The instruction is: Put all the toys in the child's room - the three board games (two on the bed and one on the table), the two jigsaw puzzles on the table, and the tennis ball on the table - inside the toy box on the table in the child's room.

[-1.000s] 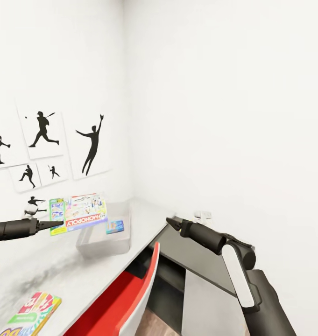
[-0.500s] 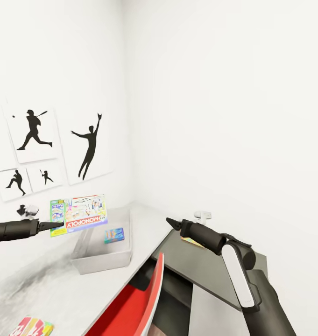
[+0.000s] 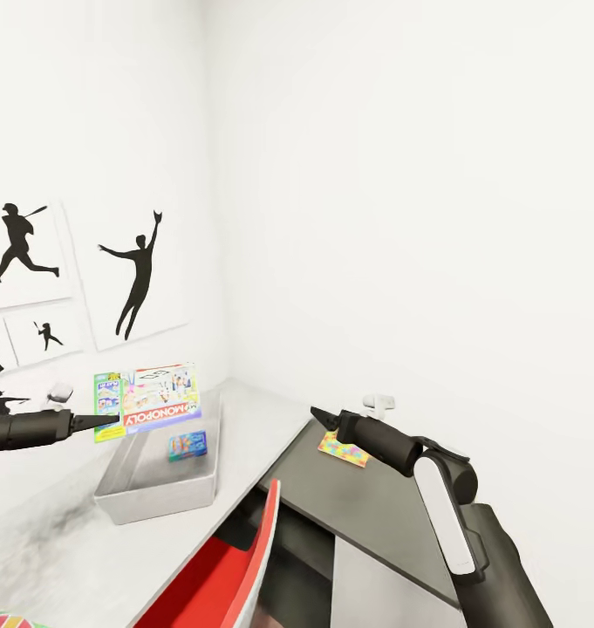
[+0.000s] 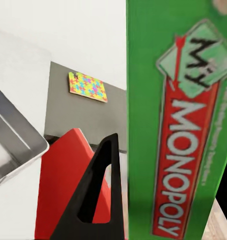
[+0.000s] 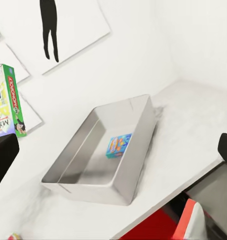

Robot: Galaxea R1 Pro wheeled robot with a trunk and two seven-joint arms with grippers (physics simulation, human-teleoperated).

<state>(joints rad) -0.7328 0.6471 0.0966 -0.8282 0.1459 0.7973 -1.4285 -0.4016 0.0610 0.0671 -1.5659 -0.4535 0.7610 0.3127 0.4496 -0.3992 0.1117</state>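
My left gripper (image 3: 103, 423) is shut on a Monopoly board game box (image 3: 148, 399), held in the air just above the far-left end of the grey toy box (image 3: 153, 504). The box's green edge (image 4: 178, 130) fills the left wrist view beside one black finger (image 4: 101, 195). The toy box (image 5: 93, 187) stands on the white table (image 3: 244, 419) and holds a small blue box (image 3: 187, 445) (image 5: 118, 145). A colourful jigsaw puzzle (image 3: 343, 449) (image 4: 87, 86) lies flat on a dark grey surface, just under my right gripper (image 3: 318, 415), which is open and holds nothing.
A red chair (image 3: 231, 571) stands against the table's near edge between my arms. Black sports silhouettes (image 3: 135, 279) hang on the left wall. A corner of another colourful box (image 3: 0, 621) shows at the bottom left. The dark grey surface (image 3: 366, 515) adjoins the white table.
The whole view has swung to the right, so the toy box and wall pictures sit further left and the jigsaw puzzle has come into view. Both arms hold their pose; the Monopoly box stays gripped.
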